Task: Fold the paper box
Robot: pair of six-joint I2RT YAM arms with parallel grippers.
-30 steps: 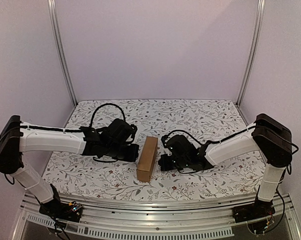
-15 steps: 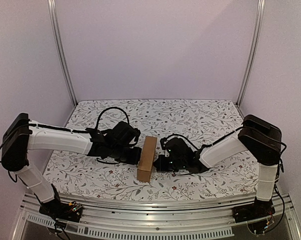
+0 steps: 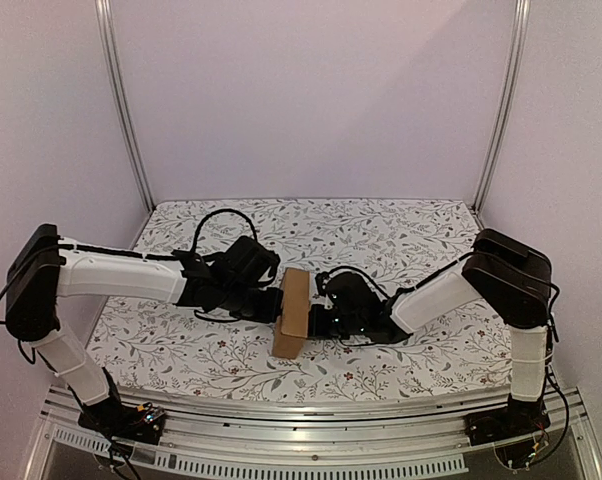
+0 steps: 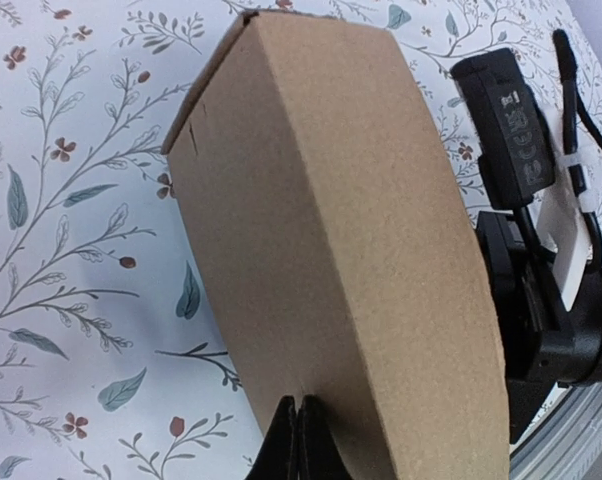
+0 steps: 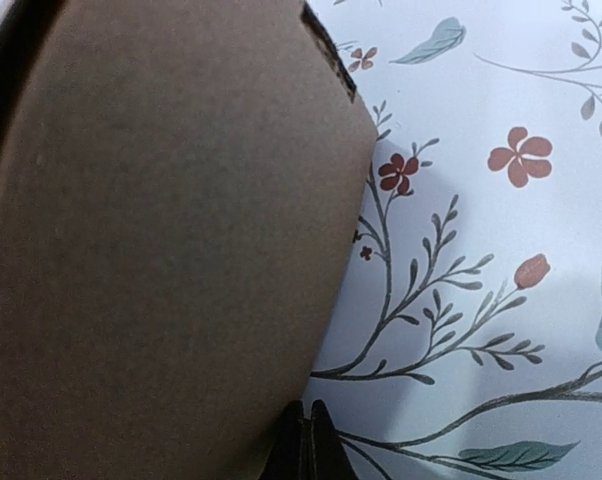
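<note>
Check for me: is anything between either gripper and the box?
Nothing visible. The left gripper and right gripper, both shut, sit right at opposite long sides of the box.

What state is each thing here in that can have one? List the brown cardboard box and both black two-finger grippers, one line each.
Brown oblong cardboard paper box: folded into a carton, lying on the floral table between both grippers.
Left gripper: shut, holding nothing, tips against the box's left side.
Right gripper: shut, holding nothing, tips against the box's right side.
</note>
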